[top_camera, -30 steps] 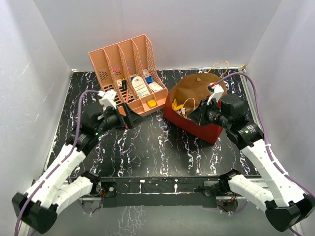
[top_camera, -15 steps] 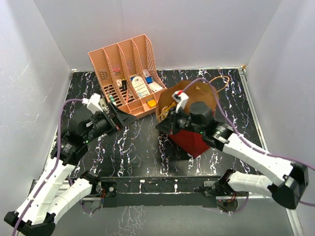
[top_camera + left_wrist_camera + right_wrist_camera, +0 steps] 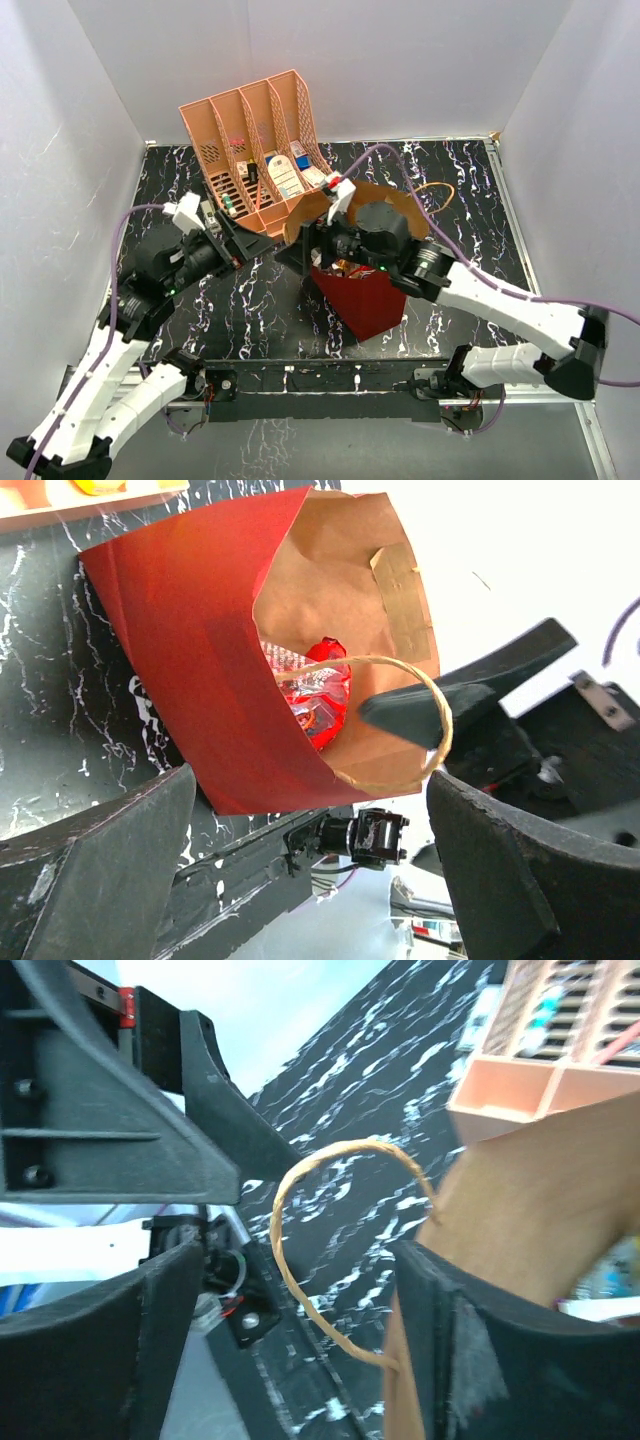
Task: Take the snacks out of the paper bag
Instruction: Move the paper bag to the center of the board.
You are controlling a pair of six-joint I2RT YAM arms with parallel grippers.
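Now, at right gripper (image 3: 298, 247): jaws parted, nothing pinched, one finger (image 3: 470, 1360) at the mouth edge of the paper bag (image 3: 365, 300), seemingly just inside, cord handle (image 3: 300, 1250) looping loose between the two fingers. Probably just letting go of the bag after shifting it left. Bag near the middle of the table (image 3: 480, 210), red outside, kraft inside, standing upright with mouth facing up. Inside, per left wrist view: shiny red snack (image 3: 318, 695) low against the kraft wall, pale printed scrap behind it, too hidden to name. No snacks seen lying outside the bag, so task judged barely begun. Further left, left gripper (image 3: 245, 240) spread fully wide, empty, aimed straight at the mouth, just short of the rim; likely lined up to reach in for the red packet. Salmon-pink organizer (image 3: 250, 130) far left, just beyond the bag rim, not part of the job. Risk: cord snagging on entry.
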